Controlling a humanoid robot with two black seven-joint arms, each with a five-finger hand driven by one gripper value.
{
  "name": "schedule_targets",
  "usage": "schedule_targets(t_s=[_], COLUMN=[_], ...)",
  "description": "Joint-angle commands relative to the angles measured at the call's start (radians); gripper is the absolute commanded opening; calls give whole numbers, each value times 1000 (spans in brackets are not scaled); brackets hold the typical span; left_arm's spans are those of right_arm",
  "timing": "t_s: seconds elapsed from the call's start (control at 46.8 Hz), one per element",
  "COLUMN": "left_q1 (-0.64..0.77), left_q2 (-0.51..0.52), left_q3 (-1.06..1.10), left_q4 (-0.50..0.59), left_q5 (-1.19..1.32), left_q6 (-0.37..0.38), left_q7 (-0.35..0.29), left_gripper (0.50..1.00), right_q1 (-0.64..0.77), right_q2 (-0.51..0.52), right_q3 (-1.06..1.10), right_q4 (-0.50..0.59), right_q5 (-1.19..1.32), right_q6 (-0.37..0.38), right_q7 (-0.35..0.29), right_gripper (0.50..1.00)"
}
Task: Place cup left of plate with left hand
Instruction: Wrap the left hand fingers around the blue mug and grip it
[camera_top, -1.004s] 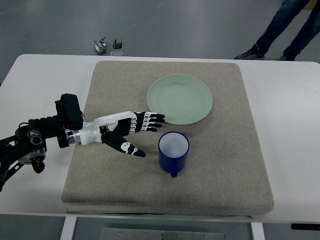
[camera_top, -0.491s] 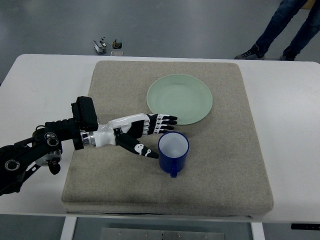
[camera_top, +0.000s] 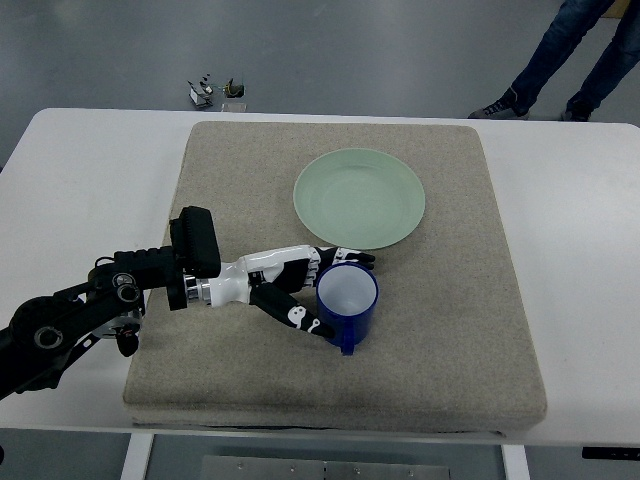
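The left arm (camera_top: 90, 305) reaches in from the picture's left edge, low and stretched toward the middle. Its wrist is white, and the left hand (camera_top: 300, 285) lies flat with its palm turned sideways. The fingers (camera_top: 345, 261) are spread and extended, the thumb (camera_top: 295, 315) splayed apart below them.

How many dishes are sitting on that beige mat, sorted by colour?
Blue: 1, the cup
Pale green: 1, the plate
Total: 2 dishes on the mat
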Motion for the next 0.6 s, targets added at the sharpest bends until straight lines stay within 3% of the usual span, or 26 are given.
schedule_targets(t_s=[0.0, 0.577], left_q1=[-2, -10], left_q2=[-3, -20], left_q3=[4, 6], left_q4=[0, 15], left_q5=[0, 21], left_q6=[0, 0], left_q7=[0, 1], left_gripper=[999, 984], right_q1=[0, 0], right_q2=[0, 0], right_q3=[0, 0], right_q4=[0, 0], right_q5=[0, 0], right_q6=[0, 0], right_q7=[0, 0], right_gripper=[934, 934])
